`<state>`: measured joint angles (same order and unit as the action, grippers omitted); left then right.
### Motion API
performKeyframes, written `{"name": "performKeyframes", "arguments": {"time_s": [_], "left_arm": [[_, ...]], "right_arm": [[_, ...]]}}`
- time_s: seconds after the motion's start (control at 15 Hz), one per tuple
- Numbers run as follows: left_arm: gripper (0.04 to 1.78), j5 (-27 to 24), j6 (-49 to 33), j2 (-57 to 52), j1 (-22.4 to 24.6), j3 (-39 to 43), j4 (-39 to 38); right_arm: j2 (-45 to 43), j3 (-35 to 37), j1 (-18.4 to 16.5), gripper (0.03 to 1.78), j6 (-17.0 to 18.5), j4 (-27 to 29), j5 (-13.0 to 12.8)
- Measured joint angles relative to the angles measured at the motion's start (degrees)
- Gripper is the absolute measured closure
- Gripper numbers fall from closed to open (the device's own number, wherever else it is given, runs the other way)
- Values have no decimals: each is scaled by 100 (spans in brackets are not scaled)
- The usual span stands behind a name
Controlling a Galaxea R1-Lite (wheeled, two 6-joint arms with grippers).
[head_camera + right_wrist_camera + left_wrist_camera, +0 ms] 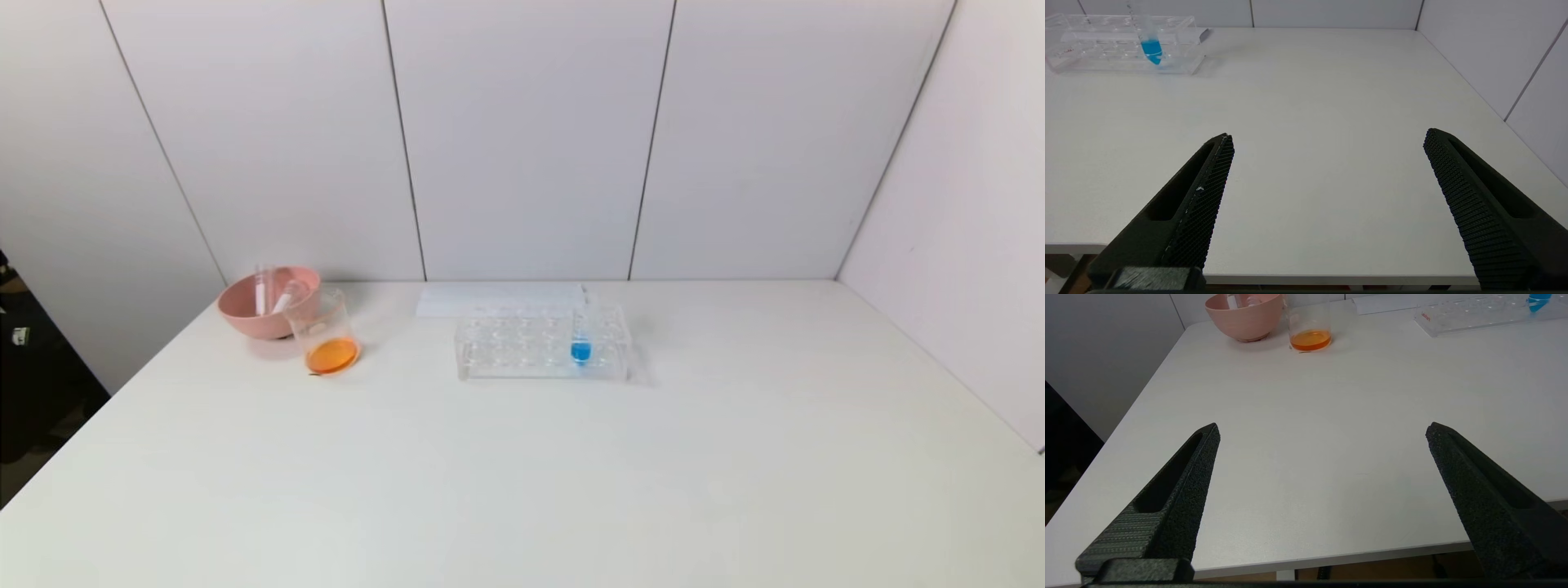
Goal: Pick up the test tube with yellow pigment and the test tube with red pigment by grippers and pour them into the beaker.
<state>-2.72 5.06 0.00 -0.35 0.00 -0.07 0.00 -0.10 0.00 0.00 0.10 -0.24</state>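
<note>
**A:** Where's the beaker (322,331) from your claws?

**B:** Well ahead of my left claw (1323,428), at the far side of the surface (522,474). It stands upright with orange liquid in the bottom. My right claw's camera doesn't show it at all, so the left arm is the nearer one.

**A:** And the tubes?

**B:** There are two tubes (261,287) in the pink bowl (245,314), which sits just behind the beaker and looks to be touching it. One tube stands nearly upright and the other (287,296) leans toward the beaker. I see no colour in either, so I can't tell yellow from red, and I judge both are already poured out.

**A:** What are the claws holding?

**B:** Nothing. The left claw is spread wide over the near edge of the surface. The right claw (1327,136) is spread wide too, also at the near edge.

**A:** What's in front of the right one?

**B:** The clear rack (522,359), far ahead of it, with a blue tube (580,347) standing upright in it. That one isn't mine to pour.

**A:** So what's next?

**B:** Orange in the beaker fits yellow mixed with red, so I'd say the job is done. If a tube needed another tip, the left claw would go straight ahead to the bowl and close across the tube's long axis.
</note>
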Motion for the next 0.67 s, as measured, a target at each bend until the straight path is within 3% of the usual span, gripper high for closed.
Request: {"name": "performKeyframes", "arguments": {"time_s": [0.67], "left_arm": [[6, 2, 4, 0, 2, 0, 0]], "right_arm": [[0, 0, 0, 11, 0, -2, 2]]}}
